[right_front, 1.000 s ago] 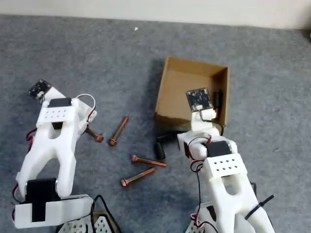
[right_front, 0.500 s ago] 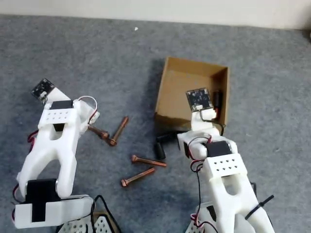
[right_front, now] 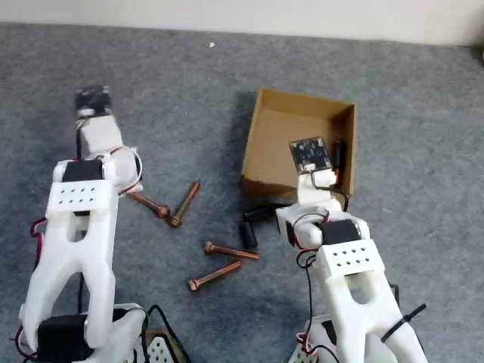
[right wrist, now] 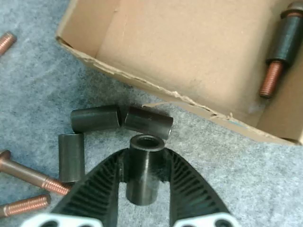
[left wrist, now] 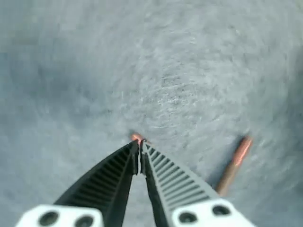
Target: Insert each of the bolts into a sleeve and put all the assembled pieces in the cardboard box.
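Bolts (right_front: 185,203): four lie loose on the grey carpet (right_front: 189,83) between the two arms. First bolt (right_front: 150,205) has one end right by the left arm (right_front: 76,227), and the second bolt (right_front: 184,206) is angled just beside its other end. Third bolt (right_front: 231,250) and fourth bolt (right_front: 215,275) lie near each other, closer to the arm bases and toward the right arm (right_front: 344,265). Left gripper (left wrist: 140,150): jaws pressed together, hairline gap only. A copper end (left wrist: 137,137) shows right at the tips; can't tell if it's pinched or just lying past them. Another bolt (left wrist: 234,165) lies on the carpet well apart from those tips. Right gripper (right wrist: 146,156): clamped on an upright held sleeve (right wrist: 144,184), open bore toward the wrist camera, over the carpet just outside the near wall of the cardboard box (right wrist: 189,42). Three loose sleeves on the carpet there: sleeve A (right wrist: 94,118) and sleeve B (right wrist: 148,121) lie end to end, touching or nearly, between the held sleeve and the box wall. Sleeve C (right wrist: 71,157) lies beside one finger, close to a bolt shank (right wrist: 33,176). One assembled piece (right wrist: 279,45) is in the box: a dark sleeve with copper thread sticking out one end. In the high view it lies along the box wall on the right arm's side (right_front: 339,155).
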You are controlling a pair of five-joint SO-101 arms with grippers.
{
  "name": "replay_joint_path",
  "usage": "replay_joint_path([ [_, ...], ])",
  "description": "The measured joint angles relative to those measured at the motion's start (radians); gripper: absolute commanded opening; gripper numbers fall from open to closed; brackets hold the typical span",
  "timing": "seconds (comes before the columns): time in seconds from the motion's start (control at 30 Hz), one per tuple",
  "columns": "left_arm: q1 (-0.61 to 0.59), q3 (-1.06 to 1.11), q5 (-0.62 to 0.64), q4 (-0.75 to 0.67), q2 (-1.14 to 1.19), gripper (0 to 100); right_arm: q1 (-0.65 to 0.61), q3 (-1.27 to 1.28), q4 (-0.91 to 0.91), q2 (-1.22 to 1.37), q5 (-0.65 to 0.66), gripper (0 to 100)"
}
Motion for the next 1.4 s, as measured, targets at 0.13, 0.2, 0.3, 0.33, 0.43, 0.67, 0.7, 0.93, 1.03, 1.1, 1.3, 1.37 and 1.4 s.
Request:
replay_joint_path([
  [0.13,0.000,0.012,-0.341,0.000,0.000,5,0.000,0.000,0.000,0.000,0.000,0.5],
  [0.2,0.000,0.012,-0.486,0.000,0.008,5,0.000,0.000,0.000,0.000,0.000,0.5],
  [0.3,0.002,0.012,-0.615,0.000,0.061,11,0.000,0.000,0.000,0.000,0.000,0.5],
  [0.33,0.006,0.012,-0.661,0.000,0.083,13,0.008,0.000,0.000,0.000,0.000,0.5],
  [0.43,0.028,-0.008,-0.806,0.040,0.173,17,0.032,0.000,0.000,0.000,0.000,0.5],
  [0.67,0.057,-0.250,-1.054,0.256,0.391,17,0.044,0.000,0.000,0.000,0.000,0.5],
  [0.7,0.058,-0.293,-1.086,0.290,0.419,17,0.048,0.000,0.000,0.000,0.000,0.5],
  [0.93,0.061,-0.531,-1.287,0.446,0.620,17,0.048,0.000,0.000,0.000,0.000,0.5],
  [1.03,0.063,-0.582,-1.304,0.502,0.684,17,0.048,0.000,0.000,0.000,0.000,0.5],
  [1.1,0.071,-0.597,-1.306,0.517,0.709,17,0.048,0.000,0.000,0.000,0.000,0.5],
  [1.3,0.104,-0.603,-1.313,0.526,0.721,17,0.048,0.000,0.000,0.000,0.000,0.5],
  [1.37,0.117,-0.603,-1.313,0.526,0.721,17,0.048,0.000,0.000,0.000,0.000,0.5],
  [1.4,0.121,-0.603,-1.313,0.526,0.723,17,0.048,0.000,0.000,0.000,0.000,0.5],
])
